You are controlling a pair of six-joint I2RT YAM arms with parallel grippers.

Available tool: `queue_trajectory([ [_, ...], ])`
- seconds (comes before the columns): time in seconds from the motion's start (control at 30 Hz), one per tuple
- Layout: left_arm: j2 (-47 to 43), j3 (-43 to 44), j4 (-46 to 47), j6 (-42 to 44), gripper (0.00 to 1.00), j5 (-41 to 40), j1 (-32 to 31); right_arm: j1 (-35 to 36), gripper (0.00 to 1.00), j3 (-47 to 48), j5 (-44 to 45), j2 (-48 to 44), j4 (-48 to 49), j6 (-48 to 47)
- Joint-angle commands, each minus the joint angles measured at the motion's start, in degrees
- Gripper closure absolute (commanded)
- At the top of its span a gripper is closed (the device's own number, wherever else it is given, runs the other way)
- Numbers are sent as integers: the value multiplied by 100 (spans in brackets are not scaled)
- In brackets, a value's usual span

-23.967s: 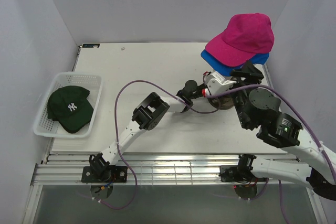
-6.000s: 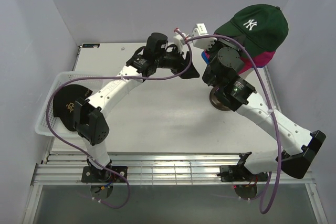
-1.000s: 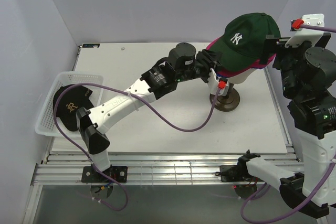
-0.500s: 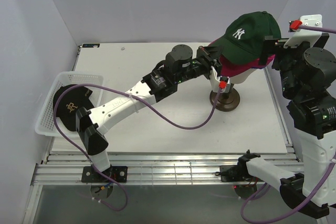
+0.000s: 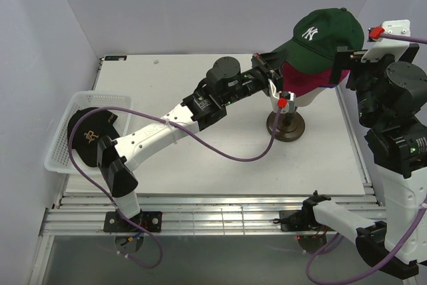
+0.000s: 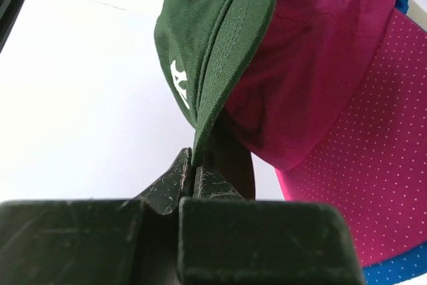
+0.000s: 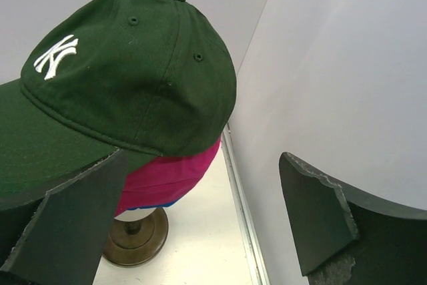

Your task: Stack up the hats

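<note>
Brim of a dark green fabric baseball cap with white NY logo (image 6: 213, 51), clamped edge-on between the clenched fingertips of the left gripper (image 6: 193, 173). Crown of that cap just beyond and above those fingertips, tilted, lying over a magenta pink fabric cap (image 6: 320, 65). Beneath that, a royal blue fabric cap (image 6: 393, 268), peeking out to the right of the fingers. All three on a cream mannequin head (image 5: 301, 100) over a dark round base (image 5: 285, 127), below the left fingertips. Right gripper (image 7: 200, 198) spread wide, grasping nothing, green crown just ahead of its fingers and apart from them.

Step in hand, by judgement: seating the green cap squarely on the stack. Best done by easing the brim down and level before letting go, without dragging the pink cap askew. Soft cloth on a rounded crown, so likely to slide.

Room for moving: bare white tabletop (image 5: 320, 165) open to the left of the mannequin head, side wall (image 7: 347, 65) close beside the right fingers. Far to the left of the left fingertips, a black fabric cap with gold emblem (image 5: 90, 137) in a white plastic mesh basket (image 5: 55, 155).
</note>
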Motion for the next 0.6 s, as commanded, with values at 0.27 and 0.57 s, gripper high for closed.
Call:
queue_trajectory([
  [0.27,-455,-297,182,429,100,439,-82,-37,0,20,110,-85,274,-54],
  [0.57,-632,-641,-64,684,100,474,32,-37,0,-42,67,-137,274,-54],
])
